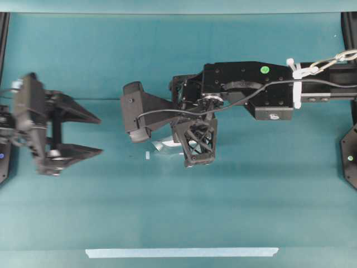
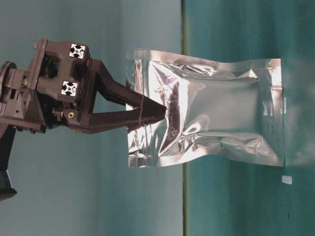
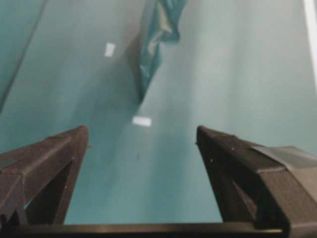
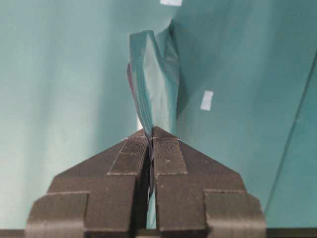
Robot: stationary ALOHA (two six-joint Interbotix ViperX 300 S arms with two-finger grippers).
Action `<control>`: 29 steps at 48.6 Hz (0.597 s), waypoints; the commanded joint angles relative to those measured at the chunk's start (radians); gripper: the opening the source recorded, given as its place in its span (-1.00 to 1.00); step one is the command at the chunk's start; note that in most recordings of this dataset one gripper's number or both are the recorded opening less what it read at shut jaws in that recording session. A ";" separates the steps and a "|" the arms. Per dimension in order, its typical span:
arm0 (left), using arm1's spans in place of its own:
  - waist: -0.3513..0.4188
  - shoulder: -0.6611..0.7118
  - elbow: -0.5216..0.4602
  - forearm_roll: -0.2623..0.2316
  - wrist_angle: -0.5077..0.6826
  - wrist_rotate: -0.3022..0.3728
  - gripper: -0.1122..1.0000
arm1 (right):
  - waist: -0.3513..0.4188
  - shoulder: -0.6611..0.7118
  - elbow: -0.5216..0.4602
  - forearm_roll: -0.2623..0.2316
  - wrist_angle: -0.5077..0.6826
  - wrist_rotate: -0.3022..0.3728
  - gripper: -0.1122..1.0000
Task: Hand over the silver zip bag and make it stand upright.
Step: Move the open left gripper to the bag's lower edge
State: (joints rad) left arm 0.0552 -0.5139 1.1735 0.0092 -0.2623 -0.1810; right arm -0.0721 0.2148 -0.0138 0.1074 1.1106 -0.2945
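two tools noted: right tool (image 4: 151, 144) is clamped on the silver zip bag (image 2: 211, 113) at centre frame; left tool (image 1: 83, 134) is spread wide, left of frame.

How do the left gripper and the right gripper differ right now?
The left gripper has its jaws spread wide and holds nothing; the right gripper is shut on the top edge of the silver zip bag. The left gripper sits back at the left side of the overhead view, apart from the bag; the right gripper reaches to the middle, over the bag. Both have black, tapered fingers.
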 commanded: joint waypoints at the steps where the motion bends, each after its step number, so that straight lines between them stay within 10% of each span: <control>1: 0.002 0.074 -0.025 0.002 -0.101 0.002 0.96 | 0.006 -0.008 0.002 -0.002 -0.014 0.000 -0.78; 29: -0.038 0.485 -0.167 0.002 -0.357 0.000 0.97 | 0.006 -0.008 0.009 -0.002 -0.025 0.002 -0.78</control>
State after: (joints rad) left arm 0.0184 -0.0614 1.0278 0.0092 -0.5783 -0.1779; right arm -0.0706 0.2132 -0.0046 0.1074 1.0922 -0.2945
